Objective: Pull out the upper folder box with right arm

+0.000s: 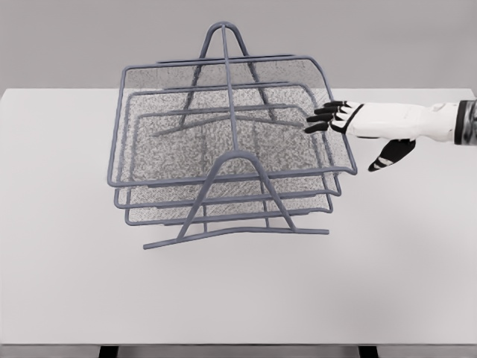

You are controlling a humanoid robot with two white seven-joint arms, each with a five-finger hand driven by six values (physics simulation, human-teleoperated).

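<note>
Item: wire-mesh rack (227, 194) of three stacked trays on a grey frame, standing near the middle of the white table (67, 283).

Item: upper folder box (223, 127), the topmost and widest tray. It sits in the rack, slightly proud of the two below, with its right rim facing my reach. Not yet drawn out, as far as I judge.

Item: my right hand (346, 123), entering from the right edge. Fingers extended and apart, holding nothing; the dark fingertips (322, 118) lie at the upper box's right rim, touching it or just beside it, I cannot tell which. The thumb (391, 155) hangs below, clear of the mesh.

Item: my left arm, not in view.

Hazards, as I judge them:
- Fingers hooking a lower tray's rim instead of the top one, since the three rims sit close together at that corner.
- Fingertips slipping off the thin wire, because nothing is yet closed around it.
- A sideways pull dragging or tipping the whole rack, as the frame is light and nothing braces it.
- The tray jamming in its rails if pulled at an angle.
</note>
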